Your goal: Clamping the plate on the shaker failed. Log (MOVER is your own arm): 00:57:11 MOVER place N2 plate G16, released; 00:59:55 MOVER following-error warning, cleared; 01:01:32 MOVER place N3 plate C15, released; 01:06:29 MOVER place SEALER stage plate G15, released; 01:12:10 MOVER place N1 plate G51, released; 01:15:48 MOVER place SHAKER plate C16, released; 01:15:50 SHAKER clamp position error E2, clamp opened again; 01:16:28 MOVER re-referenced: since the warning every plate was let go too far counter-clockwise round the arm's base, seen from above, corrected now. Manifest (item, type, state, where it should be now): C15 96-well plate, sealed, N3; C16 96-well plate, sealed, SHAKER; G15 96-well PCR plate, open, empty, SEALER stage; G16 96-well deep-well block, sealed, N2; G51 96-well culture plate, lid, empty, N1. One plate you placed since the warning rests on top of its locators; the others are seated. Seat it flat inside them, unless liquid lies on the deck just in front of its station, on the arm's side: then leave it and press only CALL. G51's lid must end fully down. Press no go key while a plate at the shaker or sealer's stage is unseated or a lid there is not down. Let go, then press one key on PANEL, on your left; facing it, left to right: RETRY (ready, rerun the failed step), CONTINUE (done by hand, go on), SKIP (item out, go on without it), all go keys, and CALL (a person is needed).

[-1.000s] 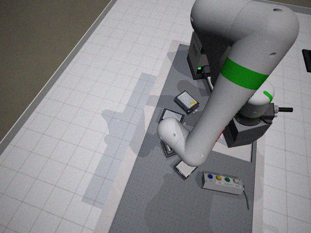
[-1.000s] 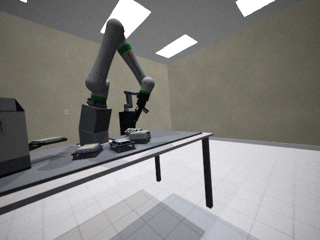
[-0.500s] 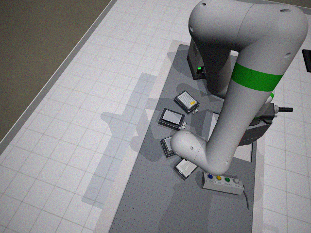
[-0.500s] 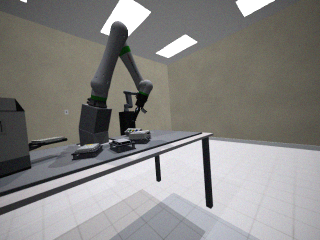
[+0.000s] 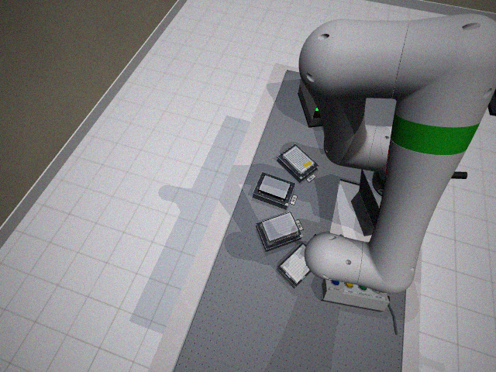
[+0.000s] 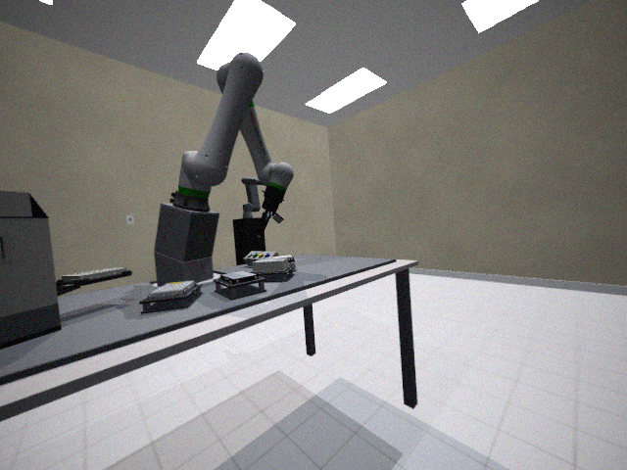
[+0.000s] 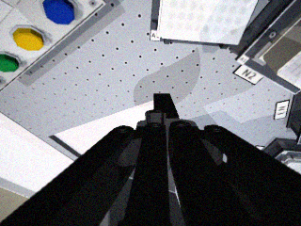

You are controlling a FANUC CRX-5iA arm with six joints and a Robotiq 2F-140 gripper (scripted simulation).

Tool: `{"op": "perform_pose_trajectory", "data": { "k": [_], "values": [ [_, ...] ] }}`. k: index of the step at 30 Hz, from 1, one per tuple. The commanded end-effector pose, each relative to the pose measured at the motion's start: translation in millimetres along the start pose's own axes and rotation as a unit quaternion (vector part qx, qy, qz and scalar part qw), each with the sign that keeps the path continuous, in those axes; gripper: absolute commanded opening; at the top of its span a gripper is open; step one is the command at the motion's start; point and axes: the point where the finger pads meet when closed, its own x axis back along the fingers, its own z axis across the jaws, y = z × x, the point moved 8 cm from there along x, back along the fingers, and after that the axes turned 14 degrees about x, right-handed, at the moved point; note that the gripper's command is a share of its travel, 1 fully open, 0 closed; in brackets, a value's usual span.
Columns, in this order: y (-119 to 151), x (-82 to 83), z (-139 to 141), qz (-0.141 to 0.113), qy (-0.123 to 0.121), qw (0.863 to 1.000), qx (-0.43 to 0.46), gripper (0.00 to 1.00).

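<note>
At the upper left of the wrist view you see PANEL [image 7: 82, 16] with its blue key [image 7: 58, 10], yellow key [image 7: 28, 39] and green key [image 7: 7, 62]; the fourth key is outside the frame. In the lower centre the gripper [image 7: 162, 101] is fully closed and holds nothing, so I judge that the key press is the step in hand. Just above the fingertips a darker drop-shaped patch [image 7: 169, 80] lies on the deck, in front of the white plate [image 7: 207, 19] at the top centre. I cannot tell if it is liquid or shadow. If it is liquid, the next move calls for CALL only. At the right is the N2 label [image 7: 247, 73].
</note>
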Motion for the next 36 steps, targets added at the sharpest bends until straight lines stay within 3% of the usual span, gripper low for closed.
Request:
{"op": "perform_pose_trajectory", "data": {
  "k": [1,13,21,23,33,36],
  "values": [
    [-5.3,-1.4,-33.8,-0.005,0.026,0.998,0.050,0.10],
    [-12.3,-5.0,-90.0,-0.016,0.067,0.988,0.140,0.10],
    [-16.9,-8.3,-135.0,-0.024,0.099,0.972,0.211,0.10],
    [-16.9,-8.3,-135.0,-0.024,0.099,0.972,0.211,0.10],
    [-21.8,-12.7,-190.6,-0.034,0.137,0.945,0.296,0.10],
    [-23.7,-13.6,-205.5,-0.034,0.137,0.945,0.296,0.10]
  ]
}}
